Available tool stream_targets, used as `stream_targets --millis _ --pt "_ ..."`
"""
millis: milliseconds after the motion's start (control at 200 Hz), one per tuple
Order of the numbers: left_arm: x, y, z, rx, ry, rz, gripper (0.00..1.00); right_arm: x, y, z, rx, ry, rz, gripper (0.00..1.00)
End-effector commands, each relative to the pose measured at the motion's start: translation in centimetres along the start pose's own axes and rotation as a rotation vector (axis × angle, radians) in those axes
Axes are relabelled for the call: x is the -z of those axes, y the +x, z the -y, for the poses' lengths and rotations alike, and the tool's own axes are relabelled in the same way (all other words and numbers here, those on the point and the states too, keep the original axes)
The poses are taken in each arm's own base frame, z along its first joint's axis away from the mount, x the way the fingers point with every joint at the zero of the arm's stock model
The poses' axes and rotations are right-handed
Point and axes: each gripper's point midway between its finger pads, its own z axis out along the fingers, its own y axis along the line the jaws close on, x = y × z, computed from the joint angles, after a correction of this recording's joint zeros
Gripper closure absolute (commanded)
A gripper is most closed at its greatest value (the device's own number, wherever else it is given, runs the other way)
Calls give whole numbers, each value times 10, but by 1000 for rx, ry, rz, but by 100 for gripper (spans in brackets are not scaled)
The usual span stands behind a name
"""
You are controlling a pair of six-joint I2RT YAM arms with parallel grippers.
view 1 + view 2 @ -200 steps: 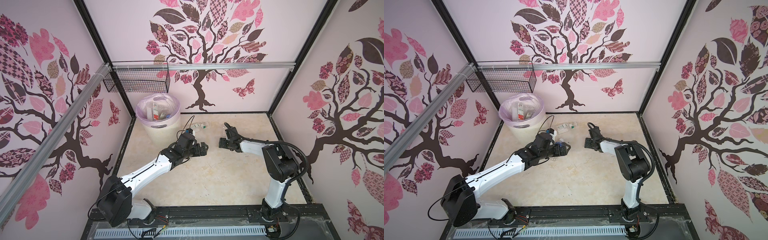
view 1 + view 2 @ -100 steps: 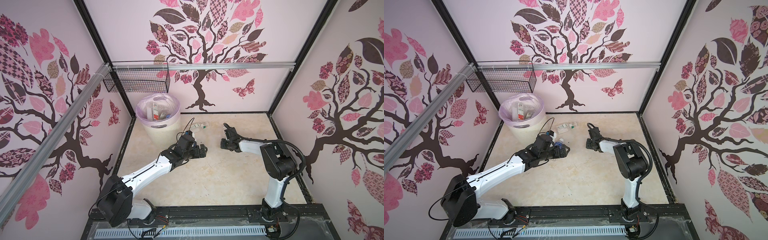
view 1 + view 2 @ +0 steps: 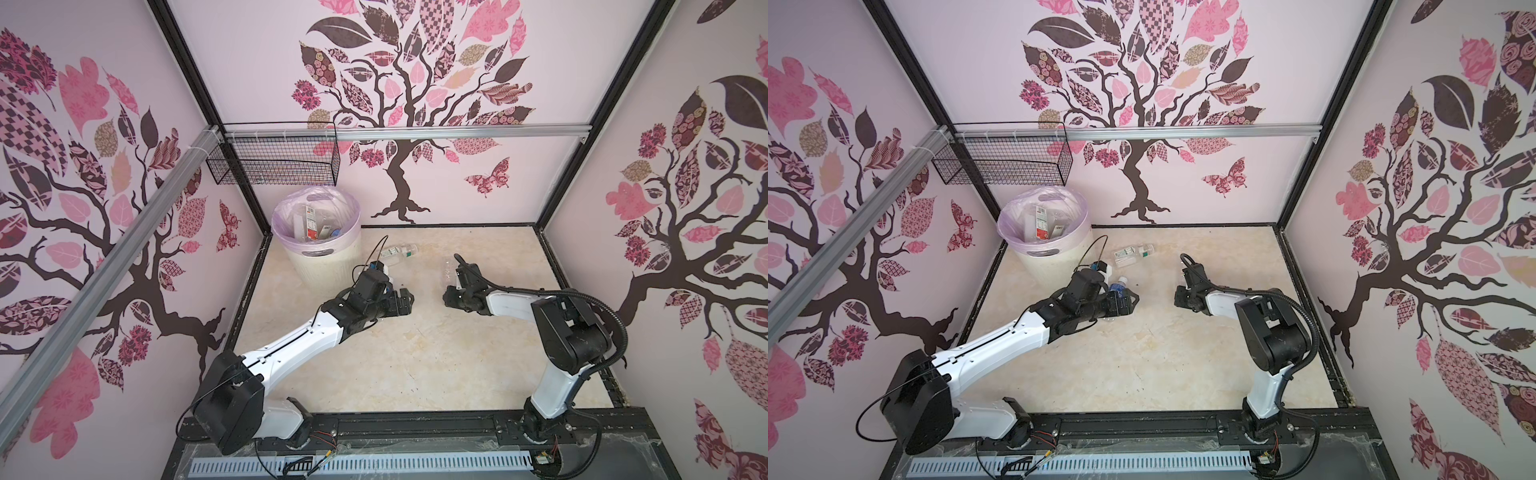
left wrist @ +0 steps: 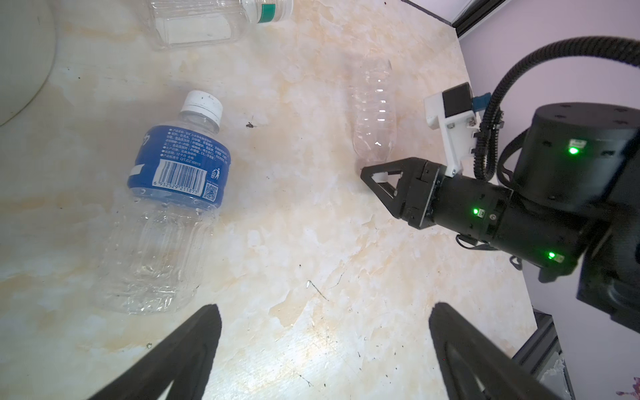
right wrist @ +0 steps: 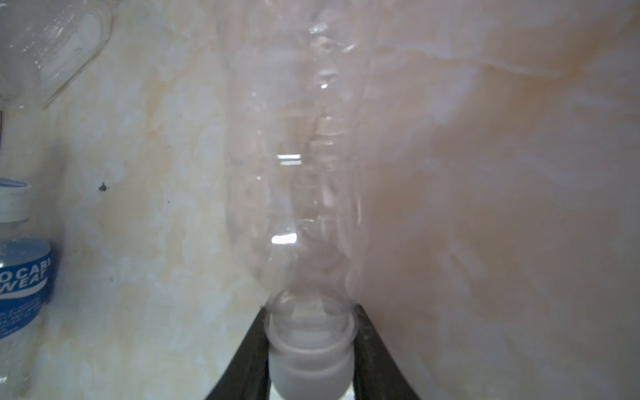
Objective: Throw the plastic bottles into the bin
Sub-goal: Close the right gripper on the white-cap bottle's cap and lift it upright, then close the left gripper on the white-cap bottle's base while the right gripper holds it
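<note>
Your right gripper [image 5: 311, 349] is pinched on the white cap of a clear, unlabelled, ribbed plastic bottle [image 5: 304, 166] that lies along the marbled beige tabletop [image 3: 415, 353]. Your left gripper [image 4: 327, 308] has its jaws spread wide and holds nothing. It is held well above the tabletop, up and to one side of a clear plastic bottle with a blue label and white cap [image 4: 173, 194], which lies on its side. Beyond that lies a squarish clear bottle with a green band [image 3: 397, 251], near the round cream-white ribbed bin [image 3: 328, 266]. The bin's lilac liner holds several bottles.
</note>
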Motion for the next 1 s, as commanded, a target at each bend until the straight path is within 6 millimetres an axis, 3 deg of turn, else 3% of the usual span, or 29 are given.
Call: stream_targets --millis 0,130,400,660,990 --pt "5 -13 8 -14 5 31 2 18 9 -14 4 -52 -15 73" --pt "4 -23 16 -25 9 38 2 34 20 -27 40 -84 -16 73" --pt "-7 -35 16 -1 24 24 2 79 37 -75 102 -240 5 72" --pt "-12 -53 15 28 45 42 2 121 33 -110 131 -384 32 72" --pt "-25 -67 31 54 92 52 2 133 37 -137 156 -461 19 72"
